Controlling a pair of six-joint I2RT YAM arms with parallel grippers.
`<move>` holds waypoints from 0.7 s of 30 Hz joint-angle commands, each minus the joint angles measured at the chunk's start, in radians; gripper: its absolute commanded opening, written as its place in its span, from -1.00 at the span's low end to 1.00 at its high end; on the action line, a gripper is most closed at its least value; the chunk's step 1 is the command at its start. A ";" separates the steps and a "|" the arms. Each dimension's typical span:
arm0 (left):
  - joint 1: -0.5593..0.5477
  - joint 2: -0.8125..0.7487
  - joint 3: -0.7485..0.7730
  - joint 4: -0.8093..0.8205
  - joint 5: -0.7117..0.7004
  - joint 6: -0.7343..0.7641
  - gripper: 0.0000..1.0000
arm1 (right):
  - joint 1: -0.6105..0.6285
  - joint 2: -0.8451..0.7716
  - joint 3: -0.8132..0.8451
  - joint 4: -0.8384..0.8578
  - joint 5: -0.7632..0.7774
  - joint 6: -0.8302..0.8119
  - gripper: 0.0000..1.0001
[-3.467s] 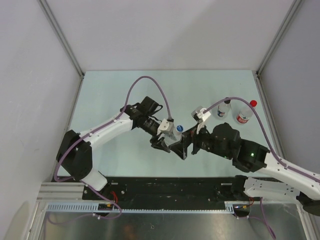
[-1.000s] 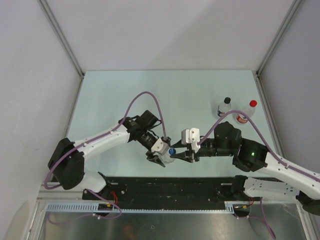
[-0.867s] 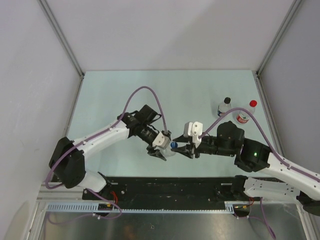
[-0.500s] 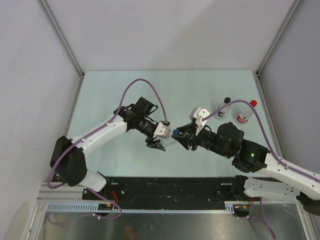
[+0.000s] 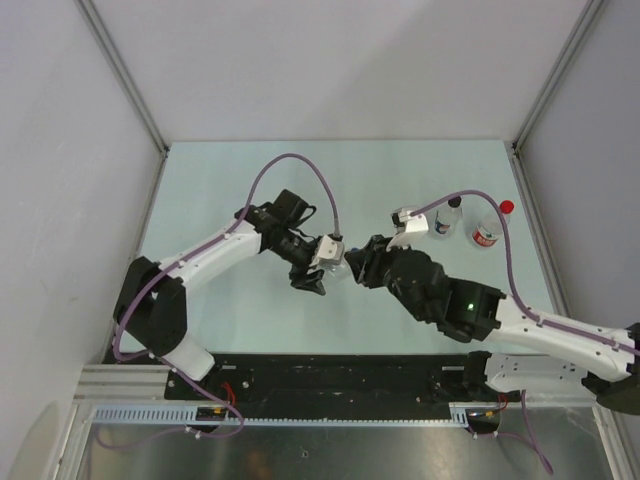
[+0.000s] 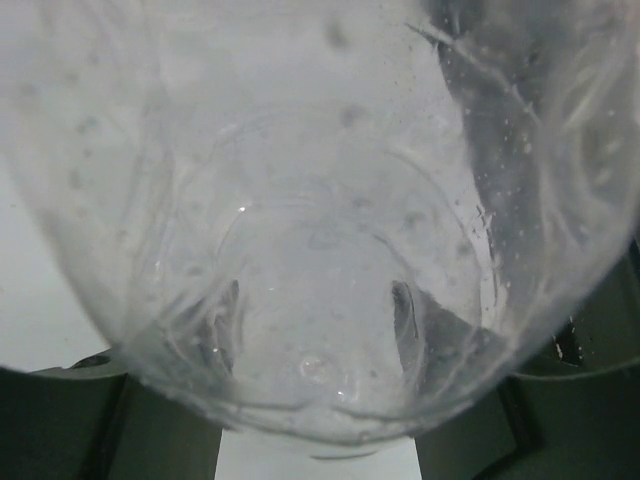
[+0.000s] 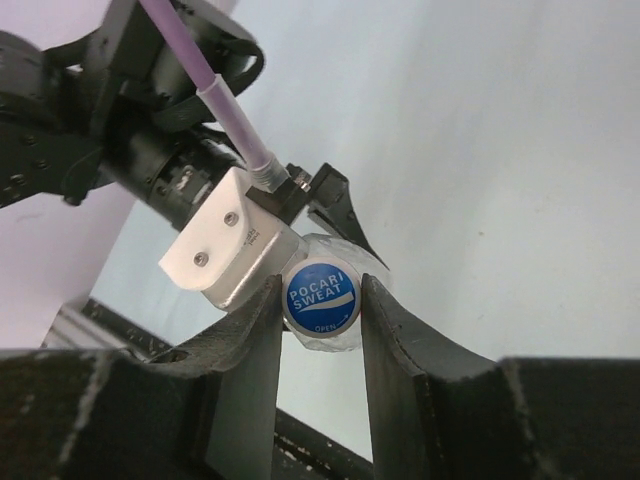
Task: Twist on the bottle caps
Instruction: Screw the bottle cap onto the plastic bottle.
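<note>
Right fingers (image 7: 400, 330) on blue cap (image 7: 320, 297)

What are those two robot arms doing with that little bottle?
They are screwing a lid on. The left gripper holds a small clear plastic bottle on its side, and the right gripper is pinched around the round blue-and-white cap on its neck, placed to twist it. At the far right of the pale green table stand a black-capped bottle and a red-capped bottle, both lids already on.
</note>
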State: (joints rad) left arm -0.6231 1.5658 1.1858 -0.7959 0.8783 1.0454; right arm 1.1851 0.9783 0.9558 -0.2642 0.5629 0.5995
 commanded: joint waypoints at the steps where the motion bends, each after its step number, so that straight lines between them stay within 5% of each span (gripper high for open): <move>1: -0.037 0.000 0.116 0.109 0.097 -0.035 -0.07 | 0.109 0.143 -0.020 -0.048 0.032 0.188 -0.53; 7: -0.036 0.013 0.111 0.111 0.115 -0.036 -0.07 | 0.148 0.111 -0.016 -0.020 0.083 0.079 -0.33; 15: -0.037 -0.006 0.037 0.111 0.148 0.001 0.06 | 0.150 -0.001 -0.016 0.184 -0.091 -0.323 0.87; 21: -0.036 -0.015 0.013 0.111 0.175 -0.007 0.09 | 0.152 -0.060 -0.014 0.218 -0.225 -0.501 0.99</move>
State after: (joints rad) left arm -0.6388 1.5810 1.2118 -0.7174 1.0126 1.0462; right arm 1.3220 0.9535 0.9279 -0.2329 0.5198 0.2543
